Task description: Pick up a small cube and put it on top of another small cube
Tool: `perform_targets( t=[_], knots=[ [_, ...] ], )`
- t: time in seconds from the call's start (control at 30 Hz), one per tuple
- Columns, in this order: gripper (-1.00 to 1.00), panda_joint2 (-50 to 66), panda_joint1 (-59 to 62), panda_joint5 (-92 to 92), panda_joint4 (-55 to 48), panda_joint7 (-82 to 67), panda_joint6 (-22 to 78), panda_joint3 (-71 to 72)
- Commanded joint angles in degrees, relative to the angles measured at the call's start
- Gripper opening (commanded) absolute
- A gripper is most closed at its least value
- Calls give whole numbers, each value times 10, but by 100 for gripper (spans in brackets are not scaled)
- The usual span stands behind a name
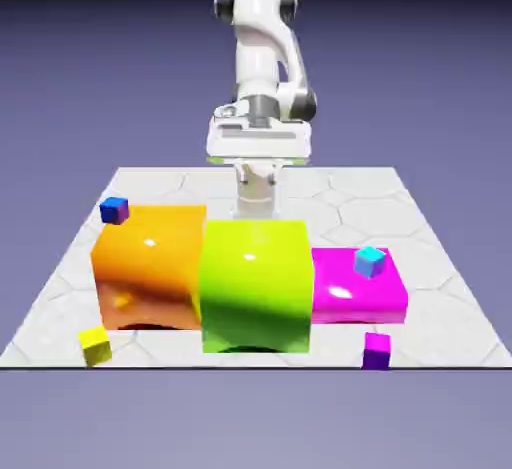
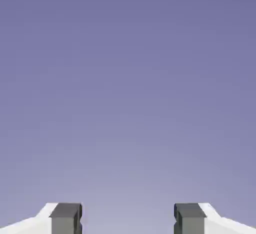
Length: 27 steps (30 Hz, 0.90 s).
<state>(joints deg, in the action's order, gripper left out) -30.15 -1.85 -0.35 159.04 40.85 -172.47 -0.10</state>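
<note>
Pincer (image 2: 128, 219) spread wide, nothing between tips. Violet cube (image 1: 377, 350) on table (image 1: 440, 342) near front edge, ungrasped; cyan cube (image 1: 370, 261) atop magenta block (image 1: 350, 302). Violet cube not stacked; approach, grasp, lift, placing all remain.

This is a rendered, simulated robot test scene rather than a real room: a white robot arm (image 1: 262, 52) stands over a pale worktop (image 1: 440, 332) patterned with cracked, stone-like tiles. Glossy, saturated blocks in orange (image 1: 150, 257), green (image 1: 257, 287) and magenta (image 1: 345, 302) sit on it, and a smooth blue-violet backdrop (image 1: 90, 77) fills the surroundings.
</note>
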Motion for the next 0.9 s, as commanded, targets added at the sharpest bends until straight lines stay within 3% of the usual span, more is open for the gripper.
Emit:
perform_targets(
  t=[0.0, 0.87],
  knots=[
    [0, 21, -10, -3, -16, -13, 13, -1],
    [0, 561, -260, -79, -438, -361, 344, -22]
  ],
)
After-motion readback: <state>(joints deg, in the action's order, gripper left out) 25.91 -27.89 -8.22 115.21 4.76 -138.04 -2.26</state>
